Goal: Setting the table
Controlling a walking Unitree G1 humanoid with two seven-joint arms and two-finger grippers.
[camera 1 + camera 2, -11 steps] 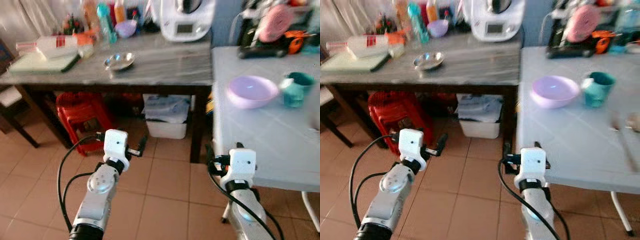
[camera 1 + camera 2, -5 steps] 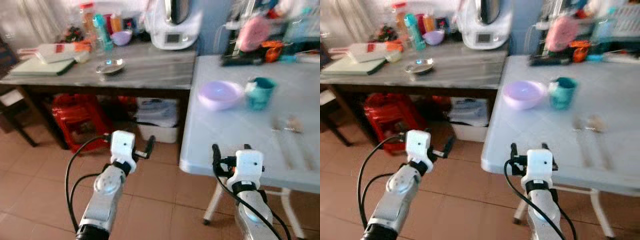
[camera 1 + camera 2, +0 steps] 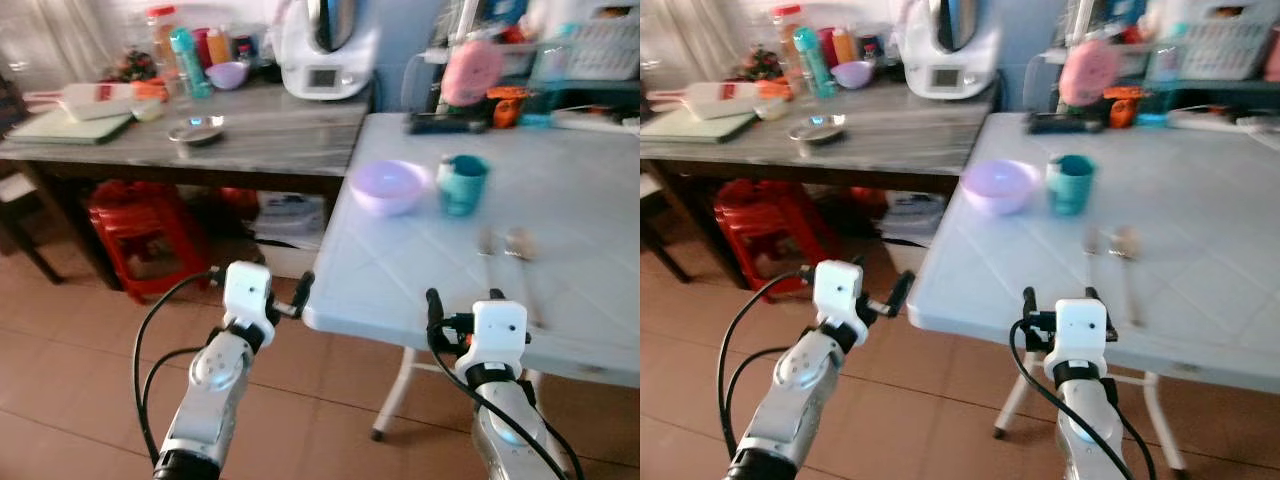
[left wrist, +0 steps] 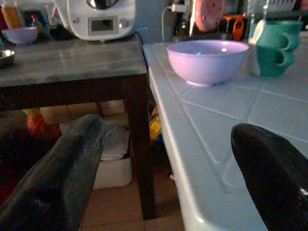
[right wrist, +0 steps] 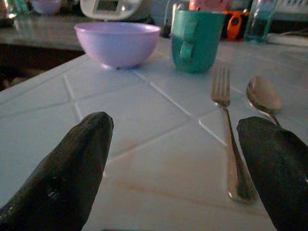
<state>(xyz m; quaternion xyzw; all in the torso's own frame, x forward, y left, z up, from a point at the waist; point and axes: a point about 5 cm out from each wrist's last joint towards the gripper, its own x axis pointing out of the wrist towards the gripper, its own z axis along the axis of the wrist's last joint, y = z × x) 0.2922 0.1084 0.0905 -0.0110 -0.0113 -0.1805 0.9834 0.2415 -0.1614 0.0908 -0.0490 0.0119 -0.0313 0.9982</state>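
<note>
On the pale blue tiled table (image 3: pixel 580 190) stand a lilac bowl (image 3: pixel 388 186) and, next to it, a teal mug (image 3: pixel 463 184). A fork (image 3: pixel 487 250) and a spoon (image 3: pixel 520 248) lie side by side nearer the front edge. My left gripper (image 4: pixel 163 168) is open at the table's near left corner, facing the bowl (image 4: pixel 208 60), with nothing between its fingers. My right gripper (image 5: pixel 178 163) is open and empty just above the front edge, looking along the fork (image 5: pixel 225 120) and spoon (image 5: pixel 263 96) toward the mug (image 5: pixel 196 39).
To the left is a grey counter (image 3: pixel 280 120) with a metal dish (image 3: pixel 196 130), bottles and a white appliance (image 3: pixel 325 45). A red stool (image 3: pixel 140 235) and a white box (image 3: pixel 285 215) sit under it. Clutter lines the table's back edge (image 3: pixel 470 95).
The camera has swung right, so the blue table is now straight ahead under both grippers. Both arms hold the same pose with fingers open.
</note>
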